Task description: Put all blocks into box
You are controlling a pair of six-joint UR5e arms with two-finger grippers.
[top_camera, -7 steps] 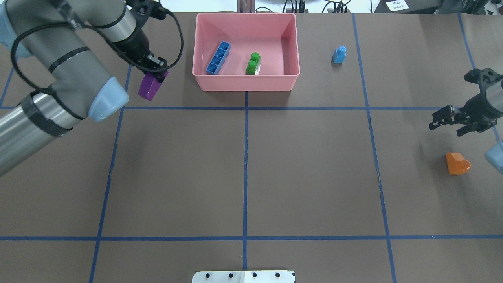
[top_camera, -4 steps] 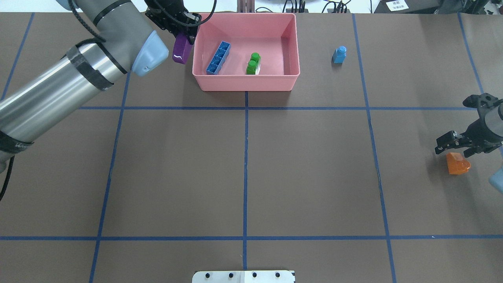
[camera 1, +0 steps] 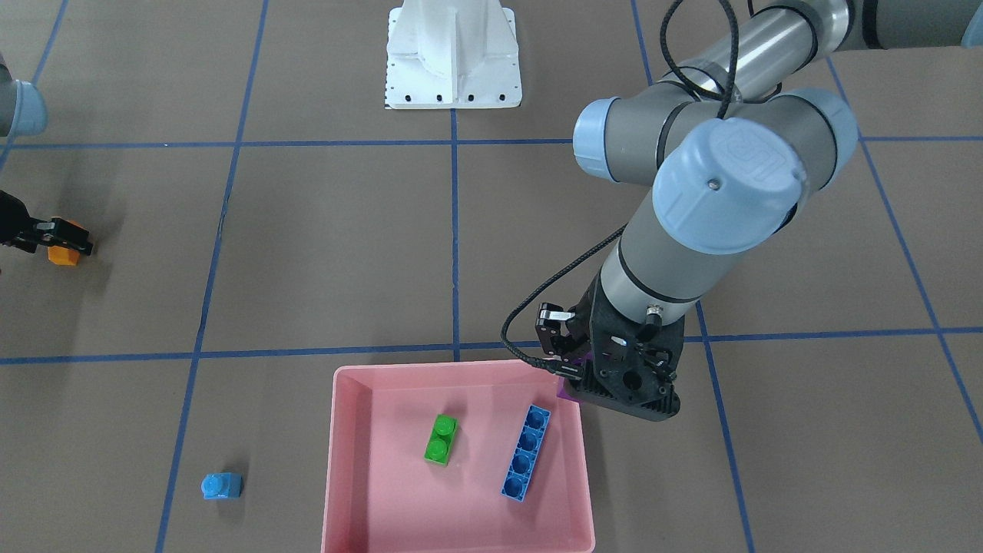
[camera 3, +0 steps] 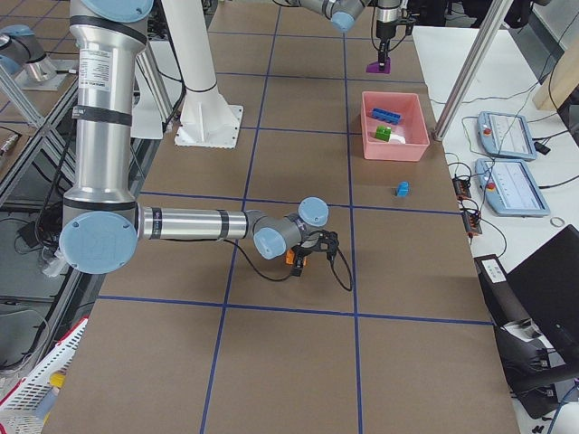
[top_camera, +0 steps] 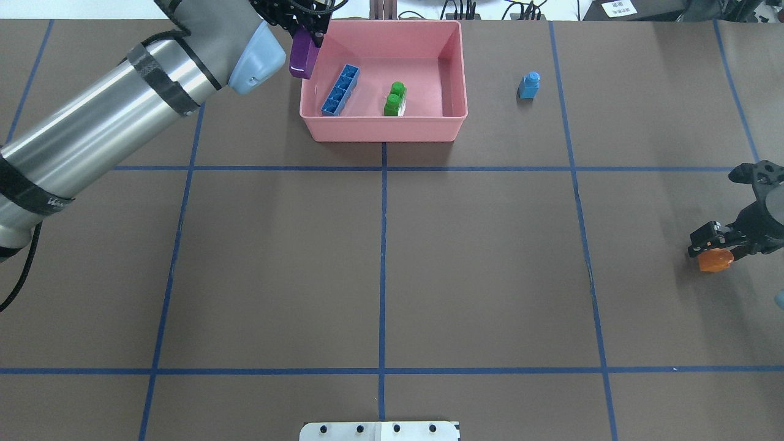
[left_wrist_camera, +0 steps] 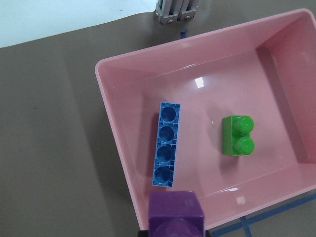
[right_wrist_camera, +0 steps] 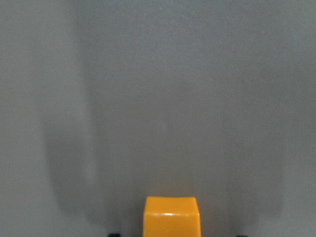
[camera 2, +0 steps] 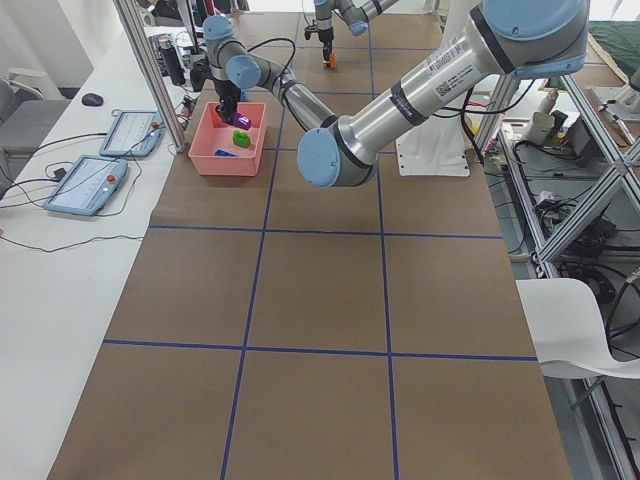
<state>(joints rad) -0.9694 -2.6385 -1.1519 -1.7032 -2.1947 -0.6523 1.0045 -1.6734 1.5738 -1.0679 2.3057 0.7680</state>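
Note:
The pink box (top_camera: 383,131) stands at the far middle of the table. The long blue brick (top_camera: 340,90) and the green brick (top_camera: 395,99) lie inside it. My left gripper (top_camera: 308,32) is shut on the purple brick (top_camera: 302,61) and holds it over the box's left rim; the left wrist view shows the purple brick (left_wrist_camera: 176,215) above the rim. The small blue brick (top_camera: 529,85) stands on the table to the right of the box. My right gripper (top_camera: 718,245) is open, low at the table, with its fingers either side of the orange brick (top_camera: 714,261); the orange brick also shows in the right wrist view (right_wrist_camera: 171,216).
The white robot base (camera 1: 453,57) is at the table's near edge. Blue tape lines divide the brown table into squares. Metal posts and cables stand just behind the box's far side.
My left gripper carried the purple brick right and away, from beside the box to over its left rim. My right gripper moved toward the robot and came down around the orange brick.

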